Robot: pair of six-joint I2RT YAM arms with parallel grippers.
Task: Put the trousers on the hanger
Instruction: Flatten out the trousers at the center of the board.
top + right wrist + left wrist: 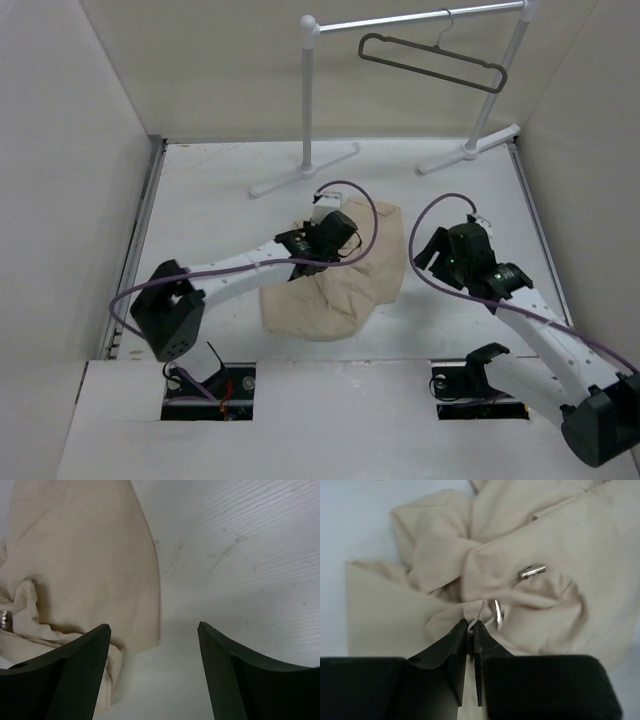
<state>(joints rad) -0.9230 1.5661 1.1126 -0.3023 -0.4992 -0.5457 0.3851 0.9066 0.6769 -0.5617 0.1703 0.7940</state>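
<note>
The left gripper point(471, 622) is clenched on cloth. Its two dark fingers meet nearly tip to tip, w/ a small ridge of the trousers point(545, 540) pinched between them. Just beside the pinch sits a shiny metal clasp point(498, 614), so this is prob. the waist area. The right gripper point(154, 627) is released: jaws wide apart, nothing between them, only bare bench under it. The edge of the cloth lies just beside its left finger, not touching as far as one can see.

Going outward, the trousers lie as one crumpled heap approx. in the middle of the bench point(220, 190), somewhat nearer to the near edge than to the far one. The legs are folded under and cannot be told apart. The hanger point(432, 60) hangs by its hook on the white rail point(420, 18) over the far right corner, well apart from the cloth and higher.

On handling, the fabric looks soft, limp and light, not fragile. It has no stiffness, so one pinch will prob. lift only a tent of cloth while the rest drags and sags. A thin fold may also slip out of the fingers. The waistband near the clasp, being thicker, seems the safer place to hold. A second hold by the right gripper, apart from the first along the waist, should spread the cloth enough to pass it over the hanger's bar.
</note>
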